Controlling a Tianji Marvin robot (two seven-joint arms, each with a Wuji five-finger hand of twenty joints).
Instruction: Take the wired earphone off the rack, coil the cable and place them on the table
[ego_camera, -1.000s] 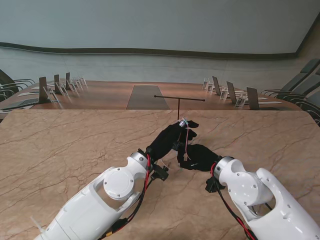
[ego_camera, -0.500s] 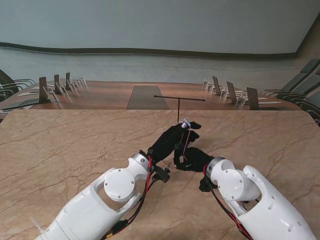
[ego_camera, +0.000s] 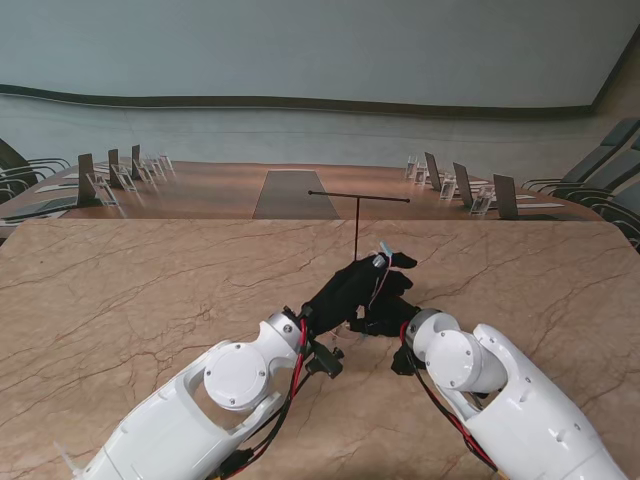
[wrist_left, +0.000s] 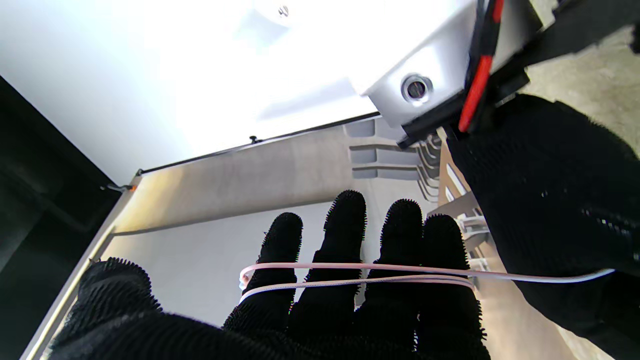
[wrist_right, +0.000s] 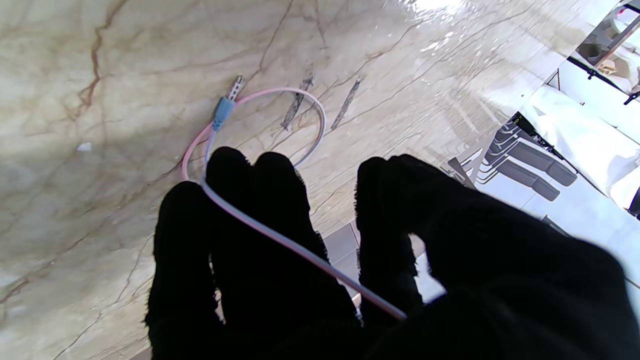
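**Cable wound on left hand, off the rack**

Pink earphone cable (wrist_left: 350, 274) is seen looped in 2 turns around the 4 straight fingers (wrist_left: 345, 235) of the left hand (ego_camera: 350, 285), which holds it. A strand is gripped by the right hand (ego_camera: 388, 315), just beside. The plug end (wrist_right: 223, 107) lies on the marble table (ego_camera: 150, 300). The T-shaped rack (ego_camera: 358, 200) stands farther off.

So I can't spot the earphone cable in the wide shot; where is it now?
The cable is wrapped around the left hand's fingers, right of table centre near the rack. Its plug end loops on the table beyond the right hand.
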